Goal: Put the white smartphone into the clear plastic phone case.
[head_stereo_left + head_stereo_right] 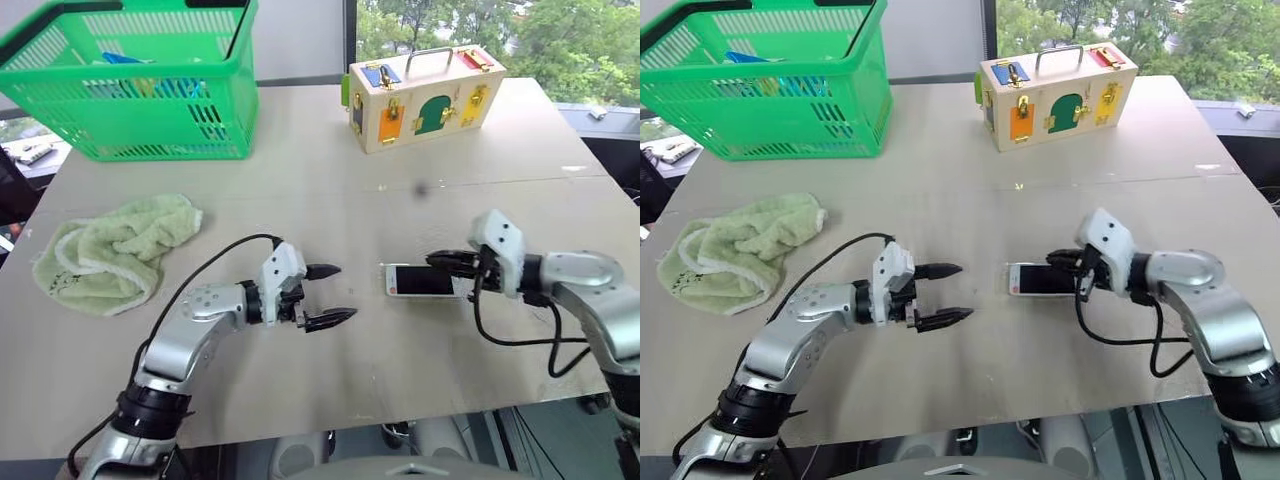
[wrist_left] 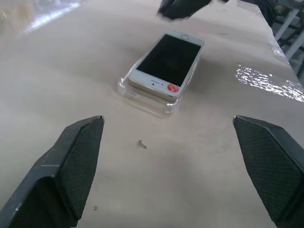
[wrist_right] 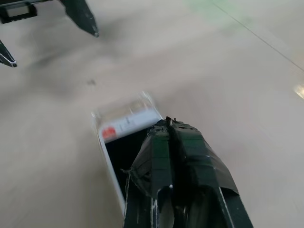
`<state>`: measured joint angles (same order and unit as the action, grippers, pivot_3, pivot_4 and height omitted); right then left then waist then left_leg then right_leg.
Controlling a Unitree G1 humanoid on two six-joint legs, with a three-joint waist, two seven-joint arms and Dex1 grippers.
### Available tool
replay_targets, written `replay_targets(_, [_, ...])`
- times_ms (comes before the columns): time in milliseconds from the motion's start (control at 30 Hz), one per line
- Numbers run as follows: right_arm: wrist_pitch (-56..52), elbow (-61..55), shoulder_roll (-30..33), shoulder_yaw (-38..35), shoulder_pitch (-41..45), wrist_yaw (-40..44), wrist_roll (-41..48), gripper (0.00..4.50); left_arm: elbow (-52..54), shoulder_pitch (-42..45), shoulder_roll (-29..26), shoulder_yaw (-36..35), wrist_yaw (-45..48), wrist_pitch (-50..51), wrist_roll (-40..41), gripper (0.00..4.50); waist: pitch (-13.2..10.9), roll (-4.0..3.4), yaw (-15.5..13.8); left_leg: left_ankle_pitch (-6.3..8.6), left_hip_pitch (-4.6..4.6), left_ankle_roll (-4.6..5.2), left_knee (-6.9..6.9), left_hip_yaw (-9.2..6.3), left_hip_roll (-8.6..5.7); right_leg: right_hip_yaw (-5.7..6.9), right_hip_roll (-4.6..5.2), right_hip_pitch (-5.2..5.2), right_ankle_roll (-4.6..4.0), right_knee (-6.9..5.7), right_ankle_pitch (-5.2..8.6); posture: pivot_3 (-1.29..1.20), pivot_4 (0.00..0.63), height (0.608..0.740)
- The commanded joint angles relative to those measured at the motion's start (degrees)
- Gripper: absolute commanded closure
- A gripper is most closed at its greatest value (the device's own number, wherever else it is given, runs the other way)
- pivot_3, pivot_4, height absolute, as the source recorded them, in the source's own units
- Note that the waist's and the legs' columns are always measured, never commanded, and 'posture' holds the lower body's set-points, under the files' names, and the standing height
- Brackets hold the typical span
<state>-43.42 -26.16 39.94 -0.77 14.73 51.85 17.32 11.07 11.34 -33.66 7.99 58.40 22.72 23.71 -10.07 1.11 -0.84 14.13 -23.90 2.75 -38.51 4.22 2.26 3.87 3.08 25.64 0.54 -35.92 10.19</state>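
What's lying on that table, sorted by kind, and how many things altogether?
Green basket: 1
Green towel: 1
Wooden latch box: 1
White smartphone: 1
Clear phone case: 1
Total: 5

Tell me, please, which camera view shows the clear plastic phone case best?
The left wrist view: there the clear plastic phone case shows as a transparent rim under the white smartphone, with nothing in front. In the right wrist view it is a faint blurred edge; in the head views it is too faint to tell from the phone.
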Motion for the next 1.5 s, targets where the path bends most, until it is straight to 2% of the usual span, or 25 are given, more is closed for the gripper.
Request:
replay_targets(33, [-2.5,-4.9,2.4,-4.5,-2.0,-2.8,1.3,4.5,-2.6,2.4,0.4,2.0,1.5,-1.4,-1.8,1.18,0.0,0.0,0.1,0.0,0.04,0.0,0.0,0.02,0.0,-0.03,0.0,0.0,0.0,-0.02,0.0,0.0,0.15,0.74])
replay_targets(67, [-2.7,-5.4,3.3,-5.1,-3.0,-3.1,1.2,4.5,-3.4,3.1,0.8,2.7,1.6,-1.9,-2.4,1.51,0.0,0.0,0.1,0.0,0.05,0.0,0.0,0.02,0.0,-0.03,-0.01,0.0,0.0,-0.02,0.0,0.0,0.15,0.74])
replay_targets(100, [-3.0,-5.8,4.1,-5.4,-3.7,-3.5,1.2,4.5,-4.0,3.7,1.3,3.1,1.5,-2.0,-2.8,2.11,0.0,0.0,0.1,0.0,0.06,0.0,0.0,0.02,0.0,-0.04,-0.02,0.0,0.0,-0.02,0.0,0.0,0.15,0.74])
replay_targets(267, [-3.2,-6.1,8.3,-6.0,-7.6,-4.9,-0.2,4.5,-5.4,6.6,3.0,6.4,1.3,-1.9,-5.9,4.48,0.0,0.0,-0.1,0.0,0.02,0.0,0.01,-0.01,0.0,-0.04,-0.04,0.0,0.0,-0.01,0.01,0.0,0.15,0.74])
replay_targets(500, [-1.4,-4.5,11.6,-3.0,-9.4,-7.0,-3.8,4.5,-11.8,11.9,5.6,8.7,1.5,-3.2,-9.3,4.48,0.0,0.02,0.0,0.0,0.04,0.01,-0.02,0.01,-0.04,-0.08,-0.04,-0.01,0.0,-0.02,0.0,0.0,0.15,0.74])
replay_targets(700, [-1.4,-2.4,11.2,1.2,-6.7,-8.9,-6.3,4.5,-16.0,14.4,7.7,9.8,0.3,-3.6,-12.3,4.48,0.0,0.02,0.0,0.0,0.05,0.01,-0.01,0.0,-0.03,-0.09,-0.11,-0.02,0.0,-0.02,0.0,0.0,0.15,0.74])
replay_targets(967, [-1.3,-1.6,10.2,4.4,-3.9,-8.5,-6.5,4.5,-13.4,15.4,7.2,9.3,0.0,0.3,-12.9,4.48,0.0,0.03,0.0,-0.01,0.03,0.02,-0.1,-0.01,-0.04,-0.13,-0.09,-0.06,0.01,-0.03,-0.01,0.0,0.15,0.74])
replay_targets(1167, [-1.9,-2.2,9.5,7.4,-2.1,-8.2,-6.5,4.5,-11.9,16.4,8.8,9.9,-1.0,2.0,-12.8,4.48,0.0,0.03,0.0,-0.01,0.03,0.02,-0.12,-0.02,-0.03,-0.13,-0.1,-0.05,0.01,-0.08,-0.01,0.0,0.15,0.74])
replay_targets(1500, [-4.0,-2.9,4.3,15.5,2.5,-7.7,-7.6,4.5,-10.5,15.6,8.3,9.7,-1.1,3.2,-12.6,4.48,0.1,0.1,0.3,-0.01,0.09,0.02,-0.14,0.02,-0.03,-0.19,-0.16,-0.05,0.01,-0.15,-0.02,0.0,0.15,0.74])
